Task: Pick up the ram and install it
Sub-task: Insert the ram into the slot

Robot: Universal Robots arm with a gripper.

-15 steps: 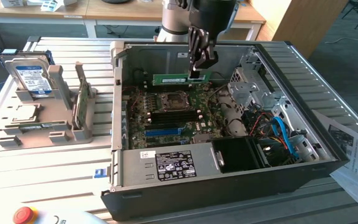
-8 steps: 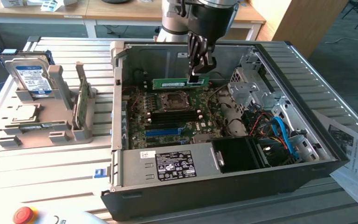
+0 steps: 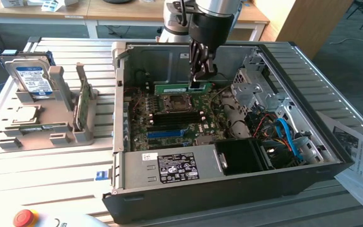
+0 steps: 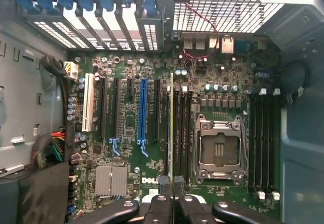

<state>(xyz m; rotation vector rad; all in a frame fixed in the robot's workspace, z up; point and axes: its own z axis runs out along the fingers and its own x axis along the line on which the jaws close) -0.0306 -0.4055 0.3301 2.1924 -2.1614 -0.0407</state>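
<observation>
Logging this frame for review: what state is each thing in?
ram: held on edge, low over the memory slots.
gripper: shut on the ram.
computer case: side open.
CPU socket: bare, no cooler.
hard drive: upright in the grey stand.

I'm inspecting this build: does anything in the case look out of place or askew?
Nothing askew: the hand holds the ram on edge, parallel to the memory slots. One oddity: the CPU socket is bare, with no cooler over it.
</observation>
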